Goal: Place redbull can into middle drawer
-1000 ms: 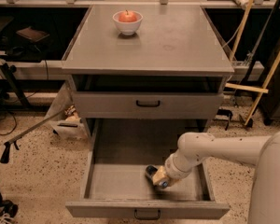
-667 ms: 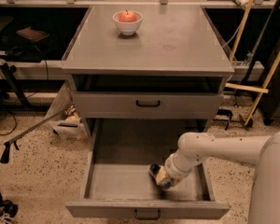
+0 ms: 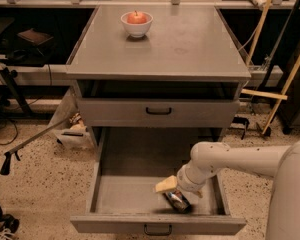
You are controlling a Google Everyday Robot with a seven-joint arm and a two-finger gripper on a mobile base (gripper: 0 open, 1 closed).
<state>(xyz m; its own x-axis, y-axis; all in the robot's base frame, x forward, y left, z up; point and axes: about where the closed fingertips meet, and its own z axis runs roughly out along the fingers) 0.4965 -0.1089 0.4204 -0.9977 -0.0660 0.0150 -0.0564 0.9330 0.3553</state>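
Observation:
The redbull can [image 3: 177, 201] lies on its side on the floor of the middle drawer [image 3: 125, 196], which is pulled fully out, near its front right. My gripper [image 3: 173, 194] reaches down into the drawer right over the can. It is open, with one tan finger pad [image 3: 166, 185] standing just up and left of the can. The other finger is hidden behind the wrist. The white arm comes in from the lower right.
The upper drawer front [image 3: 158, 112] is closed above the open one. A white bowl with a red apple [image 3: 137, 23] stands on the cabinet top. A bag and a grabber stick [image 3: 37, 139] lie on the floor to the left, and broom handles [image 3: 282, 91] lean at the right.
The gripper has opened. The tan pad has come away from the can, which now shows lying on the drawer floor.

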